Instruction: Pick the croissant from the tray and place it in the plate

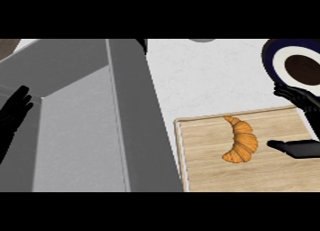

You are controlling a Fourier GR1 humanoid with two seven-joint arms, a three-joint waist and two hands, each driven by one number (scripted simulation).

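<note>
A: Item one, croissant: location?
B: On the wooden tray, long axis running near to far, curved back facing right.
A: Nearest hand?
B: Right hand, just beside the croissant on its right, not touching. Fingers and thumb spread apart, holding nothing; thumb points toward the pastry.
A: Left hand?
B: Well apart at the left edge, open, resting.
A: Plate?
B: On the desk beyond the tray, far right.
</note>
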